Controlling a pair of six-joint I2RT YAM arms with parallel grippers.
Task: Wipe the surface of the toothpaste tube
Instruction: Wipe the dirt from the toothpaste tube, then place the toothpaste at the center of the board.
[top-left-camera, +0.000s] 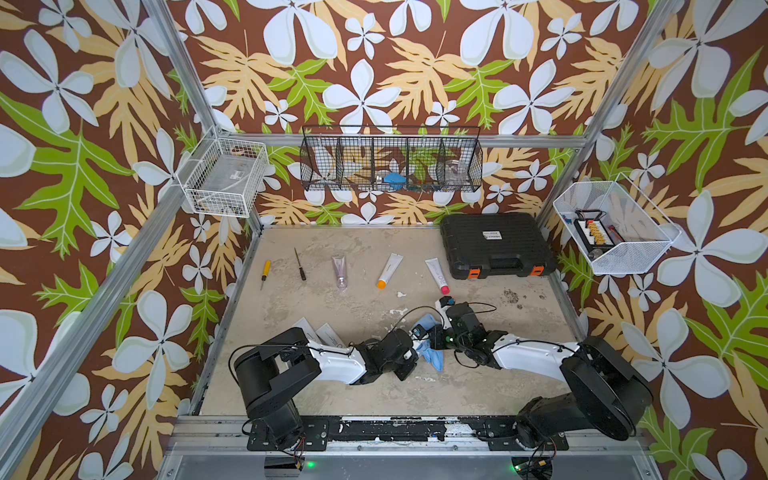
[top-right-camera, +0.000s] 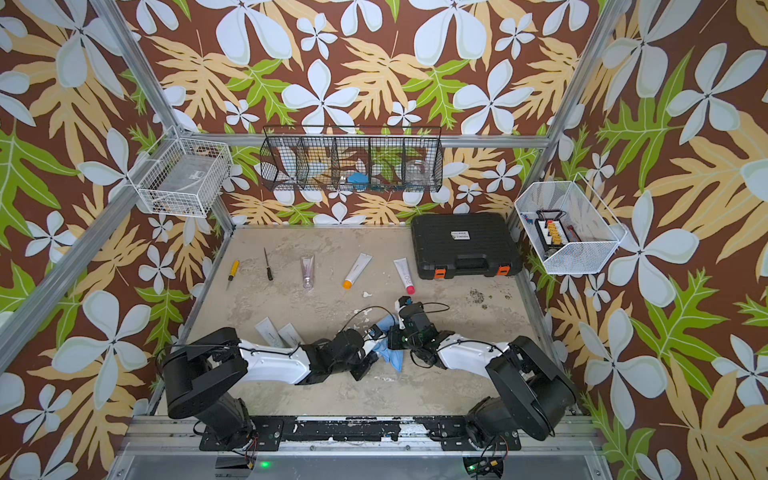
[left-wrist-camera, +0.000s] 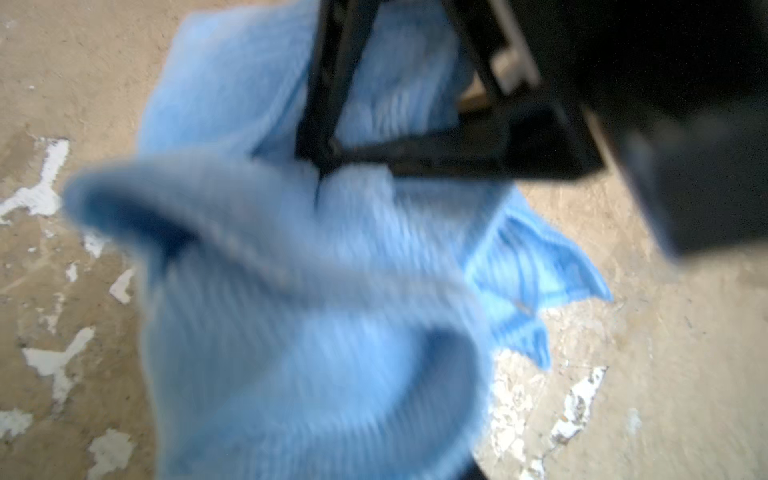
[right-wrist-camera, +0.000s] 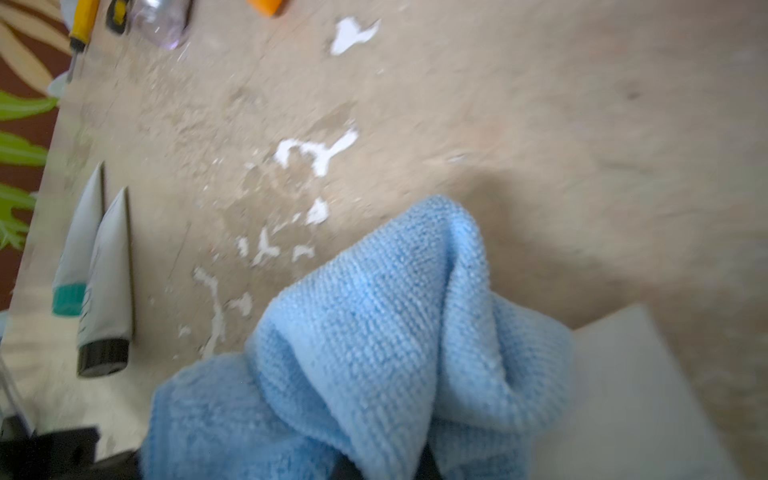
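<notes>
Black cap (right-wrist-camera: 102, 357) near cloth (right-wrist-camera: 374, 332), right-wrist only

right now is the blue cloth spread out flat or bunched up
Bunched up. The blue cloth hangs in thick folds and humps, pinched by the shut right gripper, not laid flat on the table.

Cloth (top-left-camera: 432, 357) front-centre over the table (top-left-camera: 332, 386) — tubes (top-left-camera: 389, 270) behind it, case (top-left-camera: 494, 245) back-right.

Brown wallpaper (top-left-camera: 374, 62) with white flowers and green leaves covers three walls behind aluminium frame posts (top-left-camera: 183, 62). The beige desk (top-left-camera: 374, 399) is scuffed, with chipped white patches (right-wrist-camera: 316, 153) under soft, even light.
</notes>
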